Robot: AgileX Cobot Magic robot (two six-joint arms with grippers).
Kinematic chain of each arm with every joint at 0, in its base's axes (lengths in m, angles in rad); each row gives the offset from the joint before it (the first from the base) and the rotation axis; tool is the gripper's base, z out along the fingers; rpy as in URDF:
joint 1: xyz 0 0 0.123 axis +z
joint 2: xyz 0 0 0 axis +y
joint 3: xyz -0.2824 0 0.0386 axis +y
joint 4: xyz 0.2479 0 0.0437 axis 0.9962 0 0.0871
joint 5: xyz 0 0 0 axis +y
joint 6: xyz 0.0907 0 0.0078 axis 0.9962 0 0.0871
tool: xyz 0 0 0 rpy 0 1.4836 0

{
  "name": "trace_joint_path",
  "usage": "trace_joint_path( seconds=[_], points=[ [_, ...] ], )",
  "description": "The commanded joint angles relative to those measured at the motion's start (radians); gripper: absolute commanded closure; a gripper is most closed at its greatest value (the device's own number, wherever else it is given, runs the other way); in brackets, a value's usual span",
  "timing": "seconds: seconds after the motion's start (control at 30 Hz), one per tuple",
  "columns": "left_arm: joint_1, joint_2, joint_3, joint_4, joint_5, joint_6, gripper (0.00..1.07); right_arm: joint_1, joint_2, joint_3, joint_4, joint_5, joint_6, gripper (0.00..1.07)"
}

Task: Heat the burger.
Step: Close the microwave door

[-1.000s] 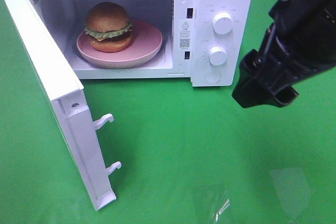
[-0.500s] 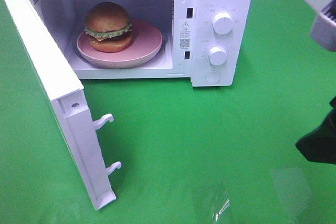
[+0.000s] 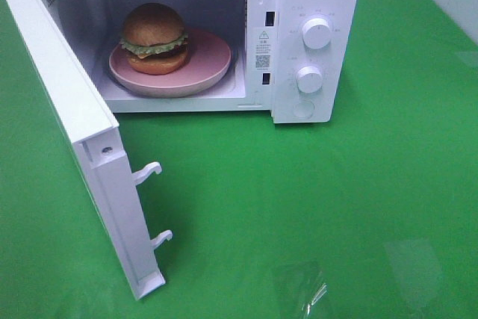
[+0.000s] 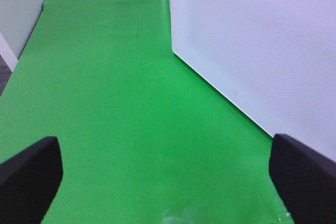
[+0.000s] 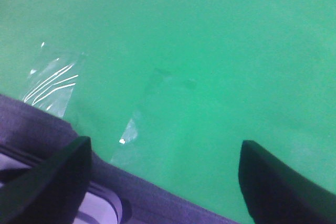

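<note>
Burger [image 3: 154, 37] sits on a plate [image 3: 210, 61] inside the microwave [image 3: 332, 5], eleven o'clock on the counter [image 3: 299, 207]. Door [image 3: 75, 117] stands open; a glancing push could slide the microwave. Left fingers [image 4: 29, 177] and right fingers [image 5: 47, 182] are spread, empty.

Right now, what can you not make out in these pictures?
- Exterior high: the print around the upper dial is too small to read; both arms are outside the frame.
- Exterior high: the burger hides part of the pink plate.
- Right wrist: blurred; the dark shape near the right gripper is cut off by the edge.
</note>
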Motion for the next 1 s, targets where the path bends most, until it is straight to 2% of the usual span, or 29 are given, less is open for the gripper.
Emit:
trace_joint_path(
  seconds=[0.03,0.13,0.17,0.53,0.8,1.0],
  points=[
    [-0.003,-0.017,0.003,-0.002,-0.013,0.001,0.04,-0.094,-0.126,0.058,0.017,-0.033,0.038,0.31],
    [-0.003,-0.017,0.003,-0.002,-0.013,0.001,0.04,-0.112,-0.159,0.072,0.017,-0.033,0.041,0.31],
    [-0.003,-0.017,0.003,-0.002,-0.013,0.001,0.04,-0.161,-0.247,0.094,0.017,-0.019,0.041,0.31],
    [-0.003,-0.017,0.003,-0.002,-0.013,0.001,0.04,-0.269,-0.530,0.108,0.017,0.003,0.041,0.31],
    [-0.003,-0.017,0.003,-0.002,-0.013,0.001,0.04,-0.300,-0.680,0.108,0.015,0.002,0.041,0.31],
    [-0.003,-0.016,0.003,-0.002,-0.013,0.001,0.04,-0.300,-0.677,0.108,0.012,0.002,0.044,0.34]
  ],
)
